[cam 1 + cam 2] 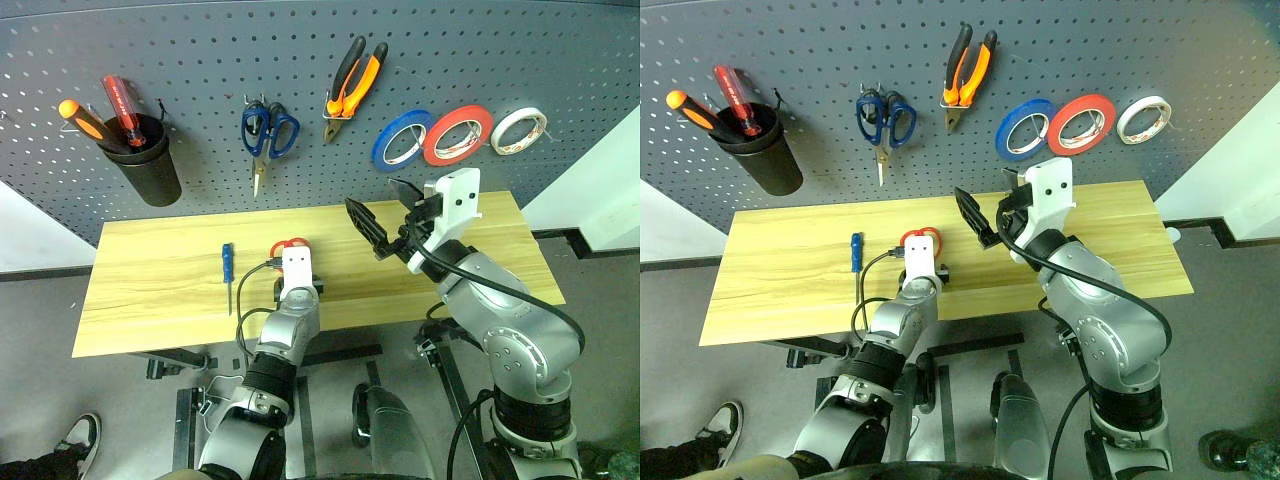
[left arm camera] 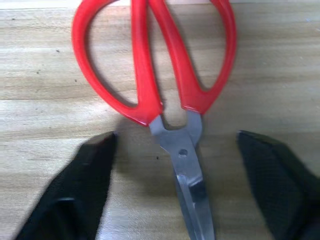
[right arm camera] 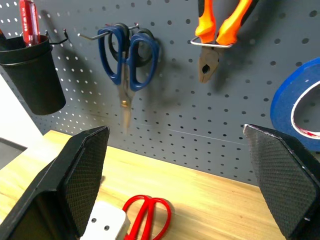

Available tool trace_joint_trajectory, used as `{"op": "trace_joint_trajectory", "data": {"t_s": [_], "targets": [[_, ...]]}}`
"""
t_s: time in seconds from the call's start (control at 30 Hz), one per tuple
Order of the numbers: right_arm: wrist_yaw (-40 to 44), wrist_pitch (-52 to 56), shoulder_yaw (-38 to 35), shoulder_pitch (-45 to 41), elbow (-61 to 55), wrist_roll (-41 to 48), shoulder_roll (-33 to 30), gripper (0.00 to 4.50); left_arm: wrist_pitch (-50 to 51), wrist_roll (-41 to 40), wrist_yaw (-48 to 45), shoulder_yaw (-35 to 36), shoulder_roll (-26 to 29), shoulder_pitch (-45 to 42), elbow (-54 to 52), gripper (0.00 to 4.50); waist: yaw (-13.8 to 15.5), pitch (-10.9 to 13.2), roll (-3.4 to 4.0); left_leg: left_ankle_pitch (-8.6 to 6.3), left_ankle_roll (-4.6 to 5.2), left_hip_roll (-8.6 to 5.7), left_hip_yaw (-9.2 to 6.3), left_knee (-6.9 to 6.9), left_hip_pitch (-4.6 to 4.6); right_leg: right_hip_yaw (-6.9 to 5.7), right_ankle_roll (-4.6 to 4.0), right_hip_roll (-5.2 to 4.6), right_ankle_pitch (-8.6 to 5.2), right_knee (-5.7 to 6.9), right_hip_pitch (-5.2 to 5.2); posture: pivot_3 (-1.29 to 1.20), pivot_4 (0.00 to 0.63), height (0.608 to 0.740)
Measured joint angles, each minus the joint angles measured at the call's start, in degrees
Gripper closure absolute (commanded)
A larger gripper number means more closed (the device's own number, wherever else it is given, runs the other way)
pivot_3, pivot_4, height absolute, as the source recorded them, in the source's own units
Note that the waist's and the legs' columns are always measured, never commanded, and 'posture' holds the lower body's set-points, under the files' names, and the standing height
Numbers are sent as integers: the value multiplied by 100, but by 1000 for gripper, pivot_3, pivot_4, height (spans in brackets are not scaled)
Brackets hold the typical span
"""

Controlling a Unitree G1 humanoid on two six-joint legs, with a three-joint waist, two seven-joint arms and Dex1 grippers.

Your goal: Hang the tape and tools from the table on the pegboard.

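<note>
Red-handled scissors (image 2: 150, 65) lie flat on the table (image 1: 160, 290), handles toward the pegboard (image 1: 200, 60). My left gripper (image 2: 176, 136) is low over them and open, one black finger on each side of the pivot and blades, with a gap to the metal on both sides. The orange-and-black pliers (image 1: 352, 78) hang on a pegboard hook. The red tape (image 1: 457, 134) also hangs there, between a blue roll and a white roll. My right gripper (image 1: 388, 212) is raised above the table, open and empty, facing the pegboard.
A small blue screwdriver (image 1: 227, 268) lies on the table left of the scissors. On the pegboard hang a black cup (image 1: 148, 160) with screwdrivers, blue scissors (image 1: 268, 132), blue tape (image 1: 402, 139) and white tape (image 1: 518, 130). A person's shoe (image 1: 75, 437) is on the floor at lower left.
</note>
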Motion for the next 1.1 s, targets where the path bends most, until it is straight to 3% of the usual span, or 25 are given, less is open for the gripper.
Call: {"op": "trace_joint_trajectory", "data": {"t_s": [0.2,0.73,0.9,1.1], "targets": [[-52,-1,0,-1,0,-6,13,0,90,-49,21,20,0,-6,-18,3457,3,0,0,0,0,-3,2,-8,0,0,0,-1,0,-8,0,-30,325,717],[-46,-129,7,-1,0,-143,10,0,78,43,-209,-165,4,34,-183,3481,9,20,2,0,-1,-8,4,-28,2,0,0,-5,0,-30,-1,-25,318,717],[-31,-132,11,-1,15,-197,8,0,-170,370,-523,-635,43,200,-755,3481,11,46,3,10,11,-9,5,-35,-82,-2,9,-3,5,-39,-46,-25,316,717],[3,-143,10,-5,31,-276,4,0,-669,849,-816,-973,173,215,-1523,3481,9,47,3,9,11,-13,7,-28,-75,-12,51,3,19,-4,-49,-21,307,717]]}}
